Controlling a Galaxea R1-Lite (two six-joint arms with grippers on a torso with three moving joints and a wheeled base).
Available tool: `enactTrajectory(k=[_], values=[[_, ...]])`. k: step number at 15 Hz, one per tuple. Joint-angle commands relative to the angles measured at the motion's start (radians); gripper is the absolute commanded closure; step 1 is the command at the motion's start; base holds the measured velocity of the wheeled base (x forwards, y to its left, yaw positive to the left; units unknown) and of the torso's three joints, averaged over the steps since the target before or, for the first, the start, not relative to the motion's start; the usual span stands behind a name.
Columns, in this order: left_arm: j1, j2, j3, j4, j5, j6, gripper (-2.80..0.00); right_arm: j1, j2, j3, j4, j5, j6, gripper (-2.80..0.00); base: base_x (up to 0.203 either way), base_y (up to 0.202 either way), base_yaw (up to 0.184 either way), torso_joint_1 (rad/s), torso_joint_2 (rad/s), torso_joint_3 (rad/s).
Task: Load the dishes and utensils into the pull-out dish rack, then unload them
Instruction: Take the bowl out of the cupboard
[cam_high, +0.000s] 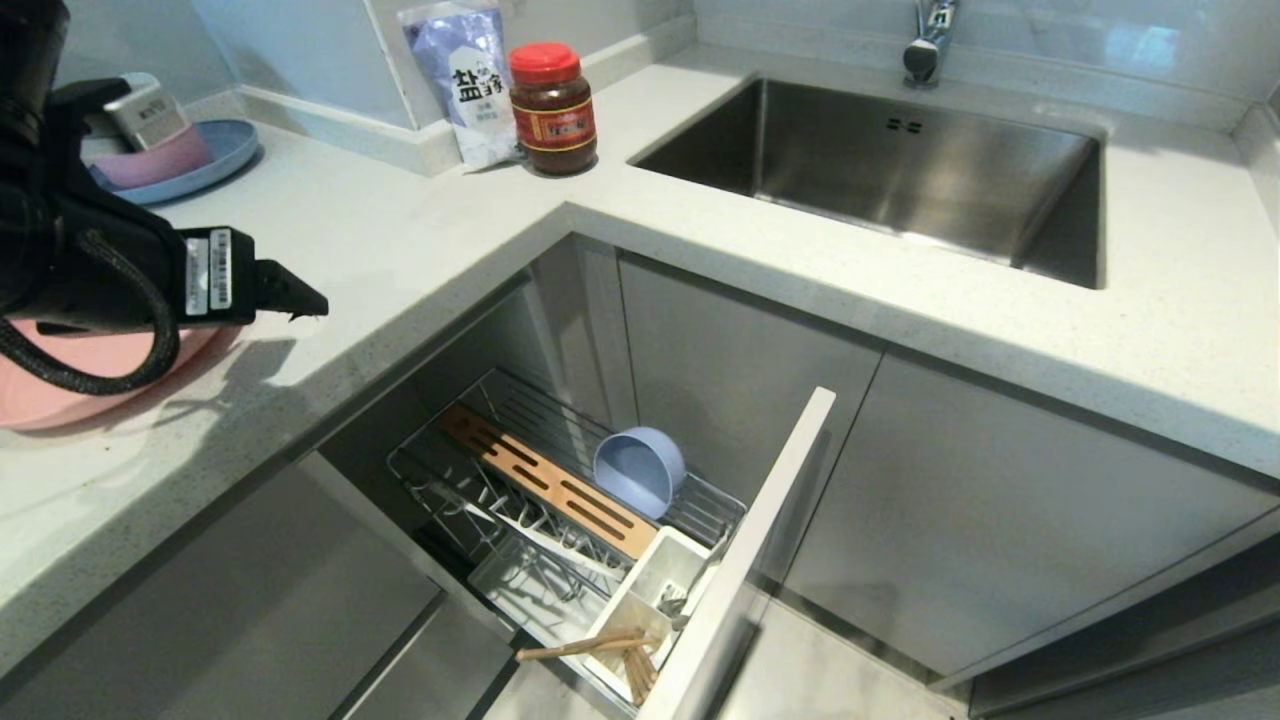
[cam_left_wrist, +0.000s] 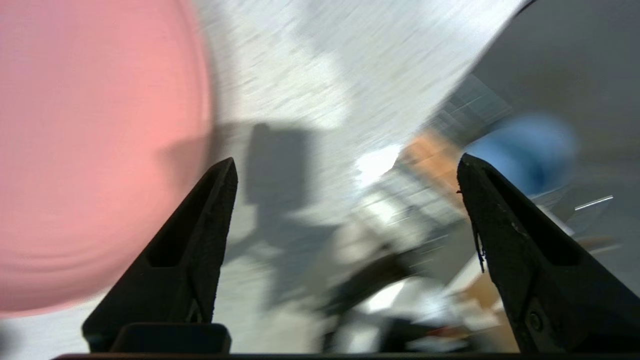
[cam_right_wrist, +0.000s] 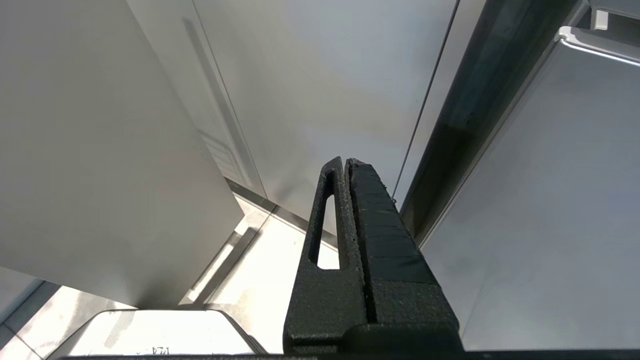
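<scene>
The pink plate (cam_high: 60, 390) (cam_left_wrist: 90, 150) lies flat on the counter at the far left. My left gripper (cam_high: 295, 298) (cam_left_wrist: 346, 159) hovers just beside its rim, open and empty. Below the counter the pull-out dish rack (cam_high: 440, 470) stands pulled out. The blue-grey bowl (cam_high: 640, 470) (cam_left_wrist: 525, 150) sits on edge in it behind the slotted wooden board (cam_high: 550, 480). The chopsticks (cam_high: 600, 650) lie in the white cutlery cup (cam_high: 650, 590). I cannot make out the spoon. My right gripper (cam_right_wrist: 346, 161) is shut and empty, low beside the cabinet fronts.
The sink (cam_high: 900, 160) and faucet (cam_high: 930, 40) are at the back right. A red-lidded jar (cam_high: 552, 110) and a salt bag (cam_high: 465, 80) stand in the counter corner. Stacked bowls on a blue plate (cam_high: 230, 150) sit behind my left arm. The rack's front panel (cam_high: 750, 560) juts out.
</scene>
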Motion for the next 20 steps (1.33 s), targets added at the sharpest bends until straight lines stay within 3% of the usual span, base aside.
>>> enactTrajectory(k=[1,2,3,4,6,12,18,20], values=[[-0.009,-0.053,0.037,-0.122,-0.057,-0.280,-2.80,-0.001,-0.004,0.002,-0.001,0.000,0.000,0.00,0.000,0.000,0.000,0.000,0.00,0.000],[-0.014,-0.072,0.055,-0.218,-0.070,-0.343,-2.80,0.000,-0.004,0.002,-0.001,0.000,0.000,0.00,0.000,0.000,0.000,0.000,0.00,0.000],[-0.030,-0.098,0.074,-0.260,-0.076,-0.385,-2.46,0.000,-0.004,0.002,0.000,0.000,0.000,0.00,0.000,0.000,0.000,0.000,0.00,0.000],[-0.058,-0.110,0.093,-0.267,-0.078,-0.425,0.00,0.001,-0.004,0.002,0.000,0.000,0.000,0.00,0.000,0.000,0.000,0.000,0.00,0.000],[-0.106,-0.119,0.130,-0.273,-0.079,-0.443,0.00,0.000,-0.004,0.002,0.000,0.000,0.000,0.00,0.000,0.000,0.000,0.000,0.00,0.000],[-0.380,-0.172,0.220,-0.274,-0.074,-0.450,0.00,0.000,-0.004,0.002,0.000,0.000,0.000,0.00,0.000,0.000,0.000,0.000,0.00,0.000],[-0.522,-0.120,0.309,-0.271,-0.035,-0.457,0.00,0.001,-0.004,0.002,-0.001,0.000,0.000,0.00,0.000,0.000,0.000,0.000,0.00,0.000],[-0.546,-0.072,0.322,-0.275,0.014,-0.515,0.00,0.000,-0.004,0.002,-0.001,0.000,0.000,0.00,0.000,0.000,0.000,0.000,0.00,0.000]])
